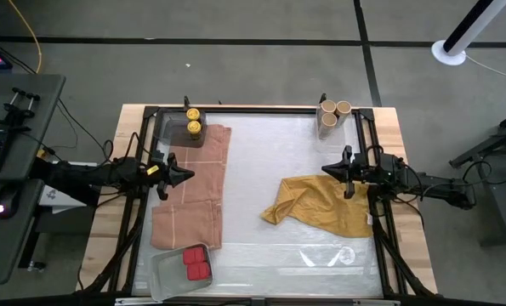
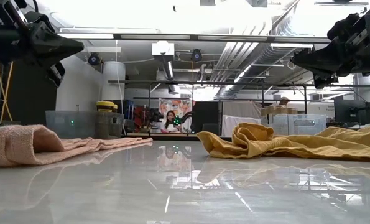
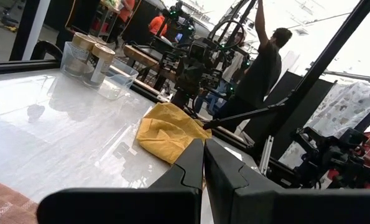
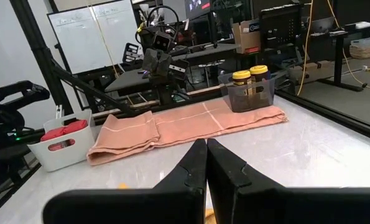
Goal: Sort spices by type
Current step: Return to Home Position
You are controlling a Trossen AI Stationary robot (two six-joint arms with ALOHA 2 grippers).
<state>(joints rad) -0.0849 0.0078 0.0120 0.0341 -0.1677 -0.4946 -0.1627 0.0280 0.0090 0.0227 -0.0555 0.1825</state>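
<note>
Since red tins, yellow-capped jars & tan-topped jars sit sorted, I reckon homing's on: left end effector & right end effector clenched empty, nxt just park.

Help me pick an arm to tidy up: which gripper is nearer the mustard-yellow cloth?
Right. The right gripper hangs raised over the yellow cloth at its edge. The left gripper is across the table, above the edge of the pink cloth.
</note>
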